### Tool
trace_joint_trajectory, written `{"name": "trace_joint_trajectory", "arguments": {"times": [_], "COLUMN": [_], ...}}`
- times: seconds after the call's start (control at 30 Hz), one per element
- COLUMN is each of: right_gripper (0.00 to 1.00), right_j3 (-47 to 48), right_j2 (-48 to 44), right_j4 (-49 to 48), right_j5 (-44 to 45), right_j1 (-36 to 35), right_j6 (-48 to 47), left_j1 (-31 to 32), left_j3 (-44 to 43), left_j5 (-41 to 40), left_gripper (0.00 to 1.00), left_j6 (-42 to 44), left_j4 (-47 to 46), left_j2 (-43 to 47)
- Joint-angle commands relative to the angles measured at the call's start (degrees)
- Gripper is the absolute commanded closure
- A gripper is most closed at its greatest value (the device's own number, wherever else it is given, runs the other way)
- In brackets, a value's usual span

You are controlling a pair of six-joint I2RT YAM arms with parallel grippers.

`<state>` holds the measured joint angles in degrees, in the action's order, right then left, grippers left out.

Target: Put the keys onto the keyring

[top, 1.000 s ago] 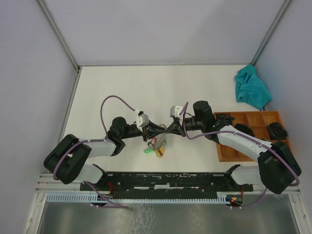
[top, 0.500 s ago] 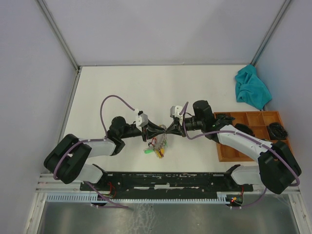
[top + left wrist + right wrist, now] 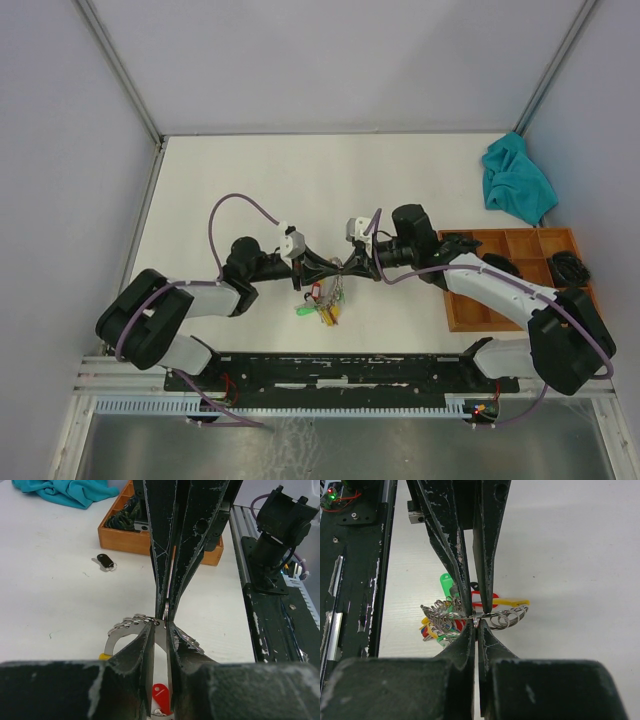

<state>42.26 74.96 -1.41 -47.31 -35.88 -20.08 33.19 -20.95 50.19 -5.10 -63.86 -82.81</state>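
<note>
The keyring (image 3: 327, 303), a silvery ring strung with small loops and red, yellow, green and blue tags, hangs between my two grippers over the table's middle. My left gripper (image 3: 161, 626) is narrowly parted, with the ring's flat band (image 3: 116, 634) running between its fingers. My right gripper (image 3: 476, 622) is shut on a thin metal loop at the ring's wire (image 3: 507, 617), tip to tip with the left gripper. A green-headed key (image 3: 445, 585) shows among the tags; I cannot tell if it is loose. A dark key (image 3: 104, 561) lies on the table toward the tray.
A wooden compartment tray (image 3: 455, 310) with dark items stands at the right, under the right arm. A teal cloth (image 3: 515, 180) is bunched at the back right corner. The black base rail (image 3: 340, 365) runs along the near edge.
My left gripper has edged slightly, and the hanging bunch of tags is about where it was. The grips look the same.
</note>
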Motion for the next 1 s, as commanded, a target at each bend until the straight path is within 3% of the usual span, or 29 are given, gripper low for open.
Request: {"name": "trace_joint_trajectory", "arguments": {"times": [0.0,0.27,0.6,0.97], "right_gripper": [0.99,0.97,0.67,0.67], "right_j3": [4.49,5.76,5.94,7.24], "right_j2": [0.41,1.3,-1.39,0.73], "right_j4": [-2.3,1.62,11.38,12.16], "right_j5": [-1.48,1.29,4.33,4.95], "right_j1": [-2.03,-3.35,-2.7,-1.95], "right_j6": [-1.66,-4.07,-7.45,-6.69], "left_j1": [1.18,1.35,1.4,1.35], "left_j3": [-2.68,-2.91,-5.12,-6.56], "left_j5": [1.93,1.6,-4.59,-4.79], "left_gripper": [0.79,0.97,0.97,0.97], "left_j6": [-2.87,-3.02,8.7,10.72], "left_j4": [-4.14,-3.52,17.99,23.25], "left_j2": [-0.59,-0.71,4.79,4.89]}}
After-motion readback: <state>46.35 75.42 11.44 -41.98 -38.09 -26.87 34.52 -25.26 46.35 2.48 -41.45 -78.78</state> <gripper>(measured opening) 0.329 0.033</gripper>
